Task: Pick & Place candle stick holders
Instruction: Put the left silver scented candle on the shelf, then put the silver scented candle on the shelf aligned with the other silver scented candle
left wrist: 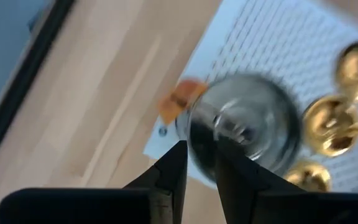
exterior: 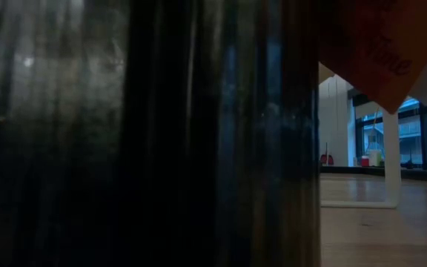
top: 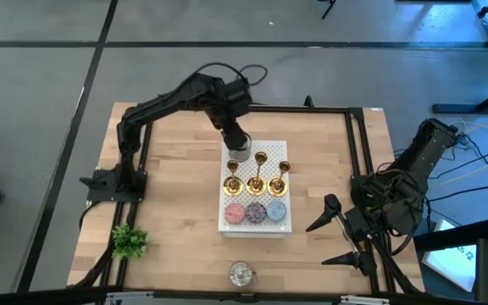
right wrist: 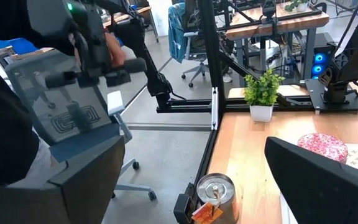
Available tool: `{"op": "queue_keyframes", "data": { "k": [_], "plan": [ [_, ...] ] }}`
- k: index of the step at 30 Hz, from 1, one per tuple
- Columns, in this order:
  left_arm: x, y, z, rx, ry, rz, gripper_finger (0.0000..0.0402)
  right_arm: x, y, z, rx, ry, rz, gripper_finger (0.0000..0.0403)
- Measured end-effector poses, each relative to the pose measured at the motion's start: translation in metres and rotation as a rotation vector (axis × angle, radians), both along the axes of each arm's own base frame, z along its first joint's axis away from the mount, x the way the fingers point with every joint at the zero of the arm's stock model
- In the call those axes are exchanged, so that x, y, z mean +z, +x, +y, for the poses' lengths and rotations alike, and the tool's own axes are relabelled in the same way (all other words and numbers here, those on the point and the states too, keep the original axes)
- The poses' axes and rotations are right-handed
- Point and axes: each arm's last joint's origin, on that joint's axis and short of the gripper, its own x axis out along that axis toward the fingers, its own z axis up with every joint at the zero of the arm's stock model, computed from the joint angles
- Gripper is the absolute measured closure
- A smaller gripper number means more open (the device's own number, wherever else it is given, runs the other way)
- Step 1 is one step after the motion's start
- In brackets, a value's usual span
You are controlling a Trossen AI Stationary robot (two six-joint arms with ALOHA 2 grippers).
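Mostly dark blur [exterior: 139,133] fills low view, candle stick holders [top: 257,174] hidden there.

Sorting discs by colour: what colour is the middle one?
Purple disc, clearest in the high view.

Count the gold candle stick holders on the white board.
3. The candle stick holders stand in a row across the white board: left, middle, right, behind three coloured discs. None looks hidden.
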Motion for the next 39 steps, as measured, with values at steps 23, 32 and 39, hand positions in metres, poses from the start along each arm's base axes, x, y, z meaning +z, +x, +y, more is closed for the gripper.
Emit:
{"op": "queue_keyframes", "data": {
  "k": [23, 32, 39],
  "plan": [
    [0.13, -0.12, -0.062, 0.02, 0.056, -0.547, 0.03, 0.004, 0.0, 0.001, -0.027, 0.227, 0.063, 0.0013],
    [0.109, -0.099, -0.153, -0.141, -0.011, -0.46, 0.03, 0.016, 0.003, 0.009, 0.088, 0.396, 0.003, 0.0013],
    [0.074, -0.084, -0.213, -0.085, -0.022, -0.425, 0.03, 0.015, 0.006, 0.014, 0.136, 0.405, -0.004, 0.0012]
  ]
}}
